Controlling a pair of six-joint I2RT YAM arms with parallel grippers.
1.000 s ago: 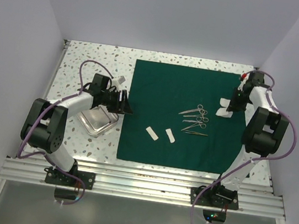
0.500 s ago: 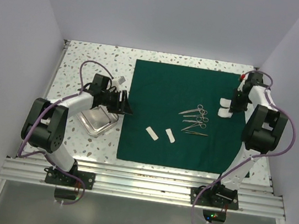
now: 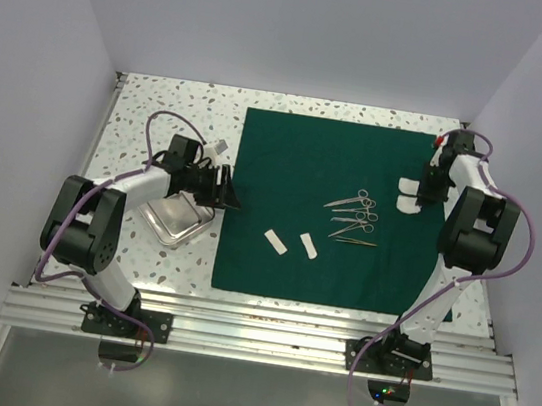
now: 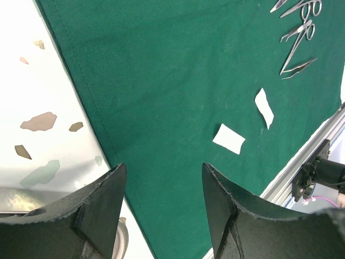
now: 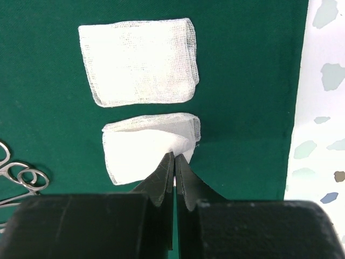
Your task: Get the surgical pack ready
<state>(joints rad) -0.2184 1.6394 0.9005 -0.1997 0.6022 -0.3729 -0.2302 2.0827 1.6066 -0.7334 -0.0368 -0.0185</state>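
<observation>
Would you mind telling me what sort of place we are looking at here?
Probably a robotics lab test cell: plain white walls, robot arms bolted to an aluminium rail, and a green drape carrying steel instruments.

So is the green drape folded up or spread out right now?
Spread out. The green drape lies flat as one open sheet on the table, with the steel instruments and gauze pads lying on top.

One green drape (image 3: 286, 165), five steel instruments (image 3: 354, 215), two gauze pads (image 5: 139, 62), two white strips (image 3: 276, 241), one metal tray (image 3: 172, 222).
</observation>
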